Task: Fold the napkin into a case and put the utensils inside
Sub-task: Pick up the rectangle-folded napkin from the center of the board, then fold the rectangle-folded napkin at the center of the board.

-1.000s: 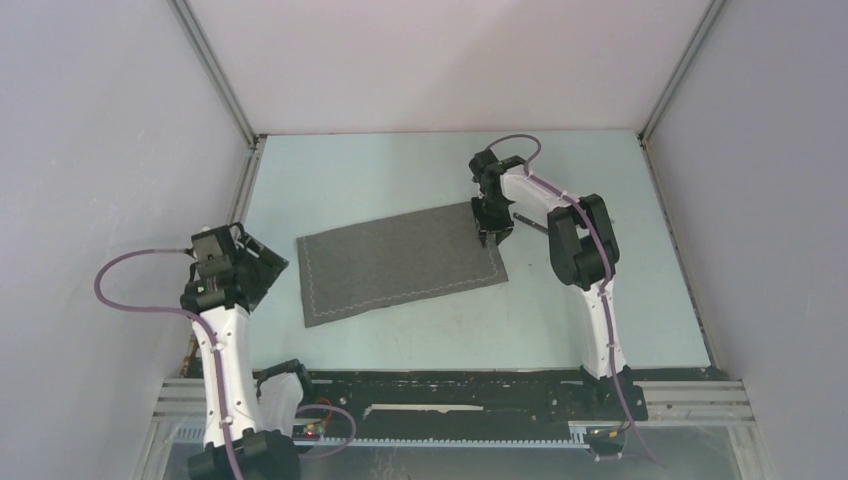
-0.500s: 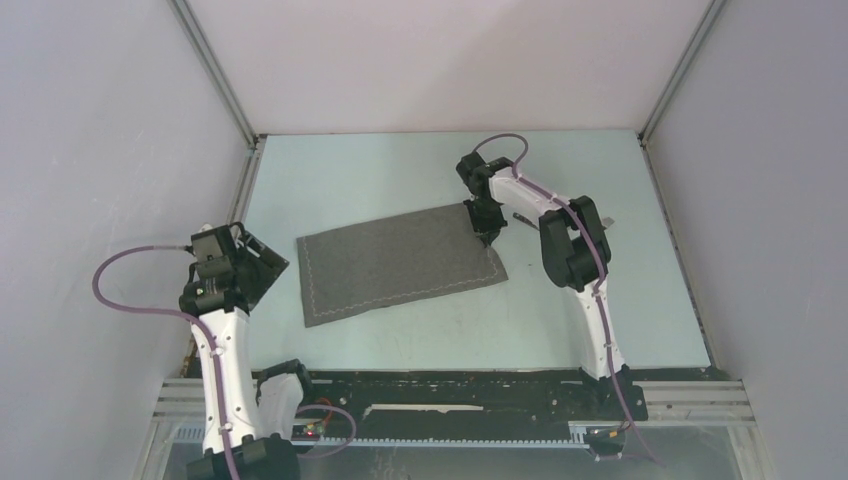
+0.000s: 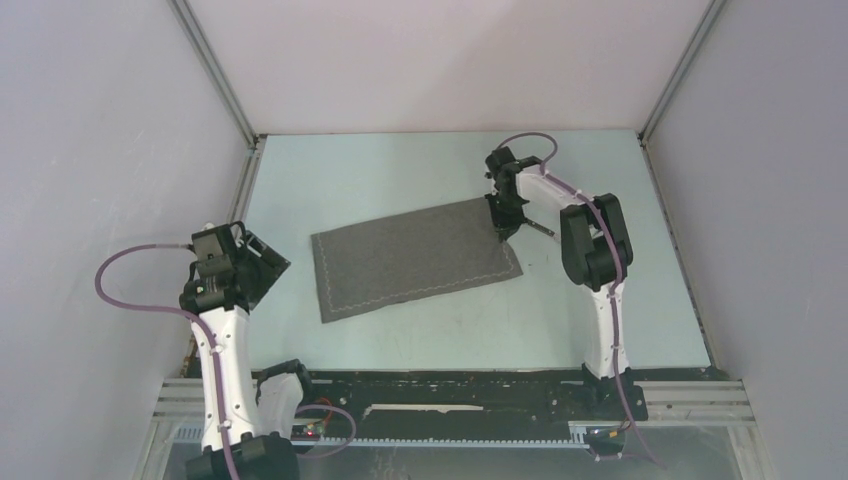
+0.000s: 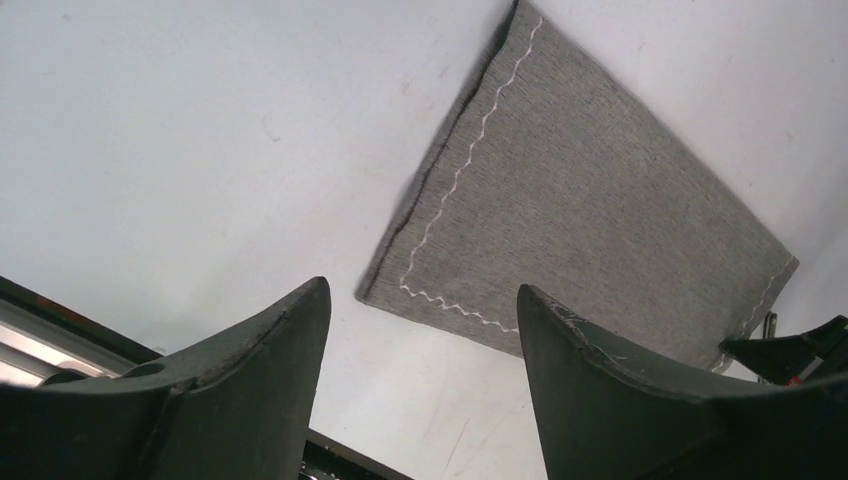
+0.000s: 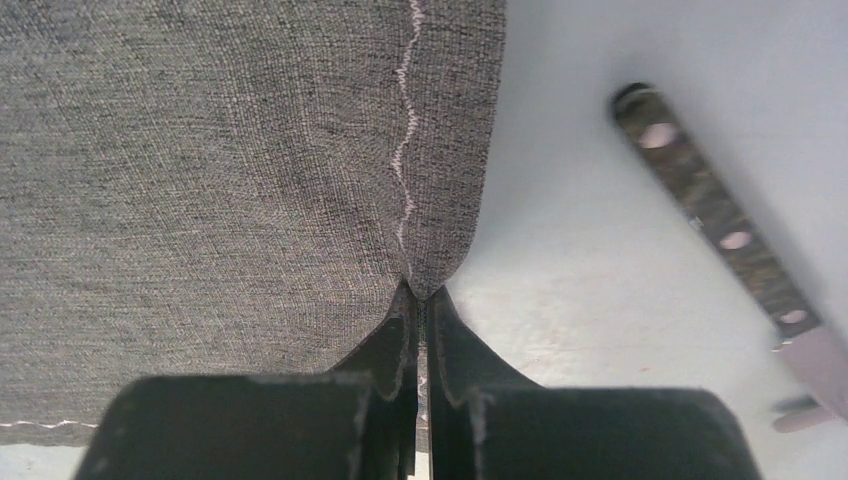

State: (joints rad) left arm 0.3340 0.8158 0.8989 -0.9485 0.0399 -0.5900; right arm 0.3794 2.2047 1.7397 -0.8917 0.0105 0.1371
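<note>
napkin [image 3: 415,258]: grey cloth, spread flat and slightly askew on the bench [image 3: 400,170].
right pincer [image 5: 420,300]: clenched on the napkin's right hem about midway along it, the cloth puckered at the tips.
left pincer [image 4: 422,290]: released, jaws wide, hovering off the napkin's left edge.
knife [image 5: 720,225]: dark riveted handle, just right of the napkin, not touching it.

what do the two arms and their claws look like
The left arm and right arm both have white link shells with black joints. A purple cable runs along each. The left claw and right claw have matte black fingers that taper to narrow tips.
</note>
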